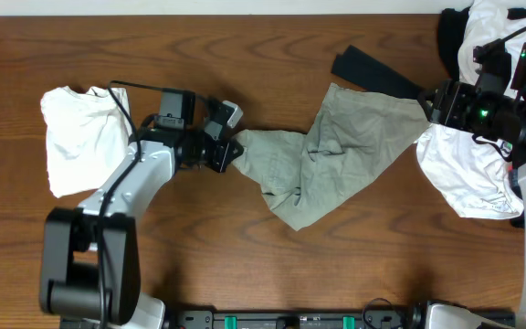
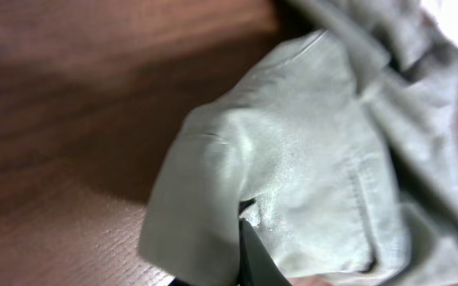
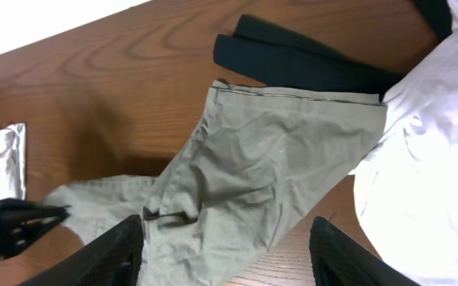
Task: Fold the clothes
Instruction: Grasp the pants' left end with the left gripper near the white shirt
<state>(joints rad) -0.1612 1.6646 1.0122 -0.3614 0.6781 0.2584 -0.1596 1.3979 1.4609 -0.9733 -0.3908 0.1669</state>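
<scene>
Table (image 1: pixel 245 55), dark wood, seen from overhead. Trousers (image 1: pixel 336 146) lie across the middle, crumpled, not folded. The waist end points toward the right edge and one leg trails left. A fold of the cloth sags toward the near edge.

Left end effector (image 1: pixel 230 152): together, clamped on the leg's end, left of the table's middle. In the left wrist view the cloth bunches over a dark finger (image 2: pixel 253 258) and is lifted a little off the wood. Only that one finger shows there.

Right end effector (image 3: pixel 227 225): fingers wide apart, nothing between them. In the right wrist view it hangs over the trousers' wide part. From overhead it sits at the waist end, toward the right edge. It does not touch the cloth.

Left shirt (image 1: pixel 80 137): white, rumpled, near the left edge. It is just beside the left arm and apart from the trousers.

Right shirt (image 1: pixel 464 174): white, spread loosely by the right edge. Its edge meets the trousers' waist; which lies on top is unclear.

Black piece (image 1: pixel 373 73): flat, angled, on the far side of the trousers. Its right end runs under the right arm. In the right wrist view it lies along the waistband, touching or just overlapping.

Pile (image 1: pixel 482 27): white and black cloth heaped in the far right corner, partly hidden by the right arm and its cables.
</scene>
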